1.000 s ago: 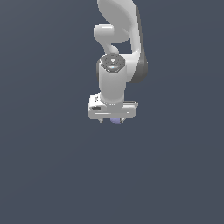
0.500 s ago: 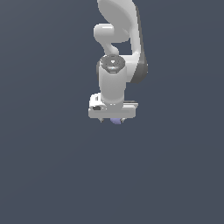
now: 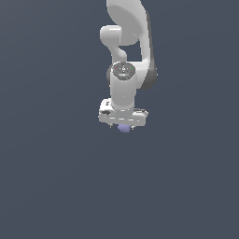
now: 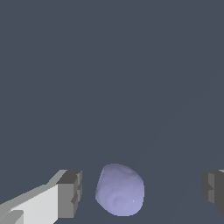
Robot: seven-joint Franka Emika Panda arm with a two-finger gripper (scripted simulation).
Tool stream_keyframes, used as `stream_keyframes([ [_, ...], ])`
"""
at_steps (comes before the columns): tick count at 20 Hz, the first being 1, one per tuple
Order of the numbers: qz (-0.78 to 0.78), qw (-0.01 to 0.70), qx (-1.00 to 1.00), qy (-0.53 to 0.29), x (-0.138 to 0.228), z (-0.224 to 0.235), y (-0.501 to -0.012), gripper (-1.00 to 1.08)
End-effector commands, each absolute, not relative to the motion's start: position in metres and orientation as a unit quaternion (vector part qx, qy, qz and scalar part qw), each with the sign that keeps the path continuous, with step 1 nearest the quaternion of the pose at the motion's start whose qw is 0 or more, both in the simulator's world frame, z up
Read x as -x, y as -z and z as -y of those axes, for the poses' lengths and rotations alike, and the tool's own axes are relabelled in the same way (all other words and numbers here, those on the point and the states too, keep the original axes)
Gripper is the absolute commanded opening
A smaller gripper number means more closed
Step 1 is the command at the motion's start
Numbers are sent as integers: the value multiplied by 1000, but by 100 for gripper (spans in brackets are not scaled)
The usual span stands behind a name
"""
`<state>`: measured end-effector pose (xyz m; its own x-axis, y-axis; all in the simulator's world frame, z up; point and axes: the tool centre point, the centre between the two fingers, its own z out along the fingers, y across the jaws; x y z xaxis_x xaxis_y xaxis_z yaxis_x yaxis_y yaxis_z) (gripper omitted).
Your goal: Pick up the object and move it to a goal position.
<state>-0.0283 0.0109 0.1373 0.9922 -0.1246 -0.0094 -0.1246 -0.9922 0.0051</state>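
The object, a small lavender-blue ball (image 4: 120, 189), lies between my gripper's (image 4: 141, 190) two grey fingertips. There is a gap on each side of it, and the ball sits nearer one fingertip (image 4: 71, 192) than the other (image 4: 212, 187). The jaws stand wide apart and touch nothing. In the exterior view the white arm reaches straight down. Most of the ball (image 3: 124, 129) shows beneath the gripper (image 3: 123, 126), whose fingers are mostly hidden by the hand.
A plain dark grey-blue surface (image 3: 51, 186) fills the background in both views. No other objects, containers or edges show.
The hand has sunk very slightly over the ball. The ball has stayed in place beneath it.
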Motion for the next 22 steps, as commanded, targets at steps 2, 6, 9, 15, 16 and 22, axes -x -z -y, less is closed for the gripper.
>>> stream_keyframes([
  [2,102,1,-995,4,43,-16,-125,100],
  [6,150,1,-989,3,62,-21,-112,100],
  [9,179,0,-984,2,74,-24,-104,100],
  [15,219,0,-976,1,90,-27,-94,100],
  [16,223,0,-975,0,92,-27,-93,100],
  [22,235,0,-972,0,97,-28,-90,100],
])
